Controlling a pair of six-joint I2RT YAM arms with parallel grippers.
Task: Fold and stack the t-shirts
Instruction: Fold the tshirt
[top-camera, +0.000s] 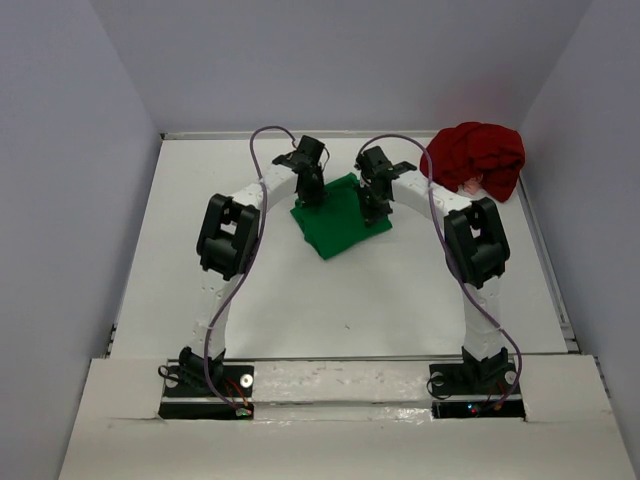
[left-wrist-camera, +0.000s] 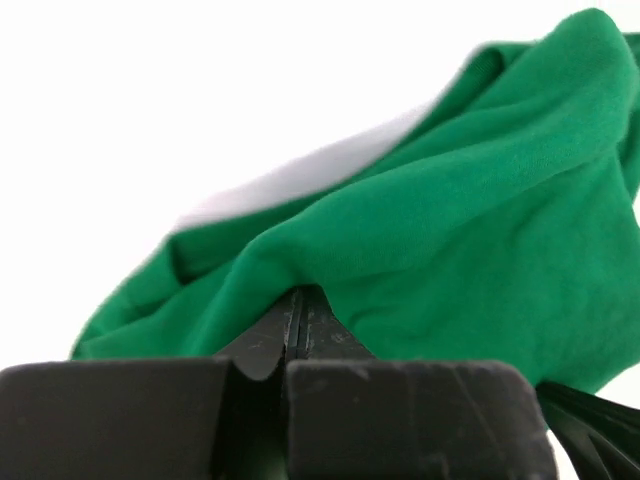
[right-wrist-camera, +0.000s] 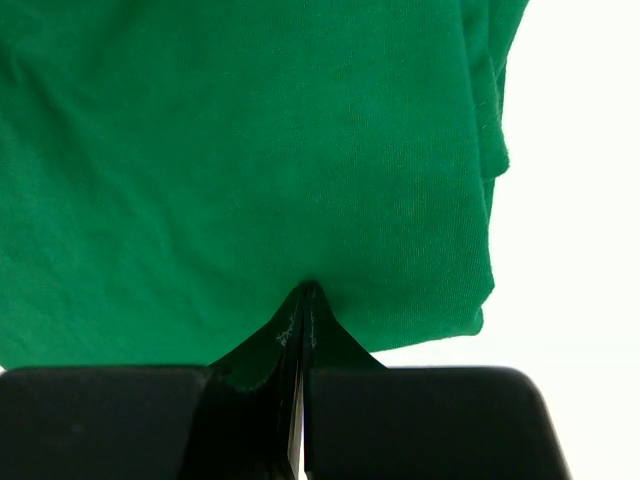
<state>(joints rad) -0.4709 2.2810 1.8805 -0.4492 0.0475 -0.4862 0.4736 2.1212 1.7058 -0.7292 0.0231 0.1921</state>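
Top external view: the green t-shirt (top-camera: 338, 218) is mid-fold at the middle of the surface (top-camera: 350, 310).
We judge the task under halfway. The green one is a compact, skewed patch with one corner toward the arm bases, roughly as wide as long, so we name no long axis. The left claw (top-camera: 312, 192) and right claw (top-camera: 376, 205) each clench its cloth. The dark red t-shirt (top-camera: 478, 158) lies crumpled at the far right corner, unfolded; nothing is stacked.
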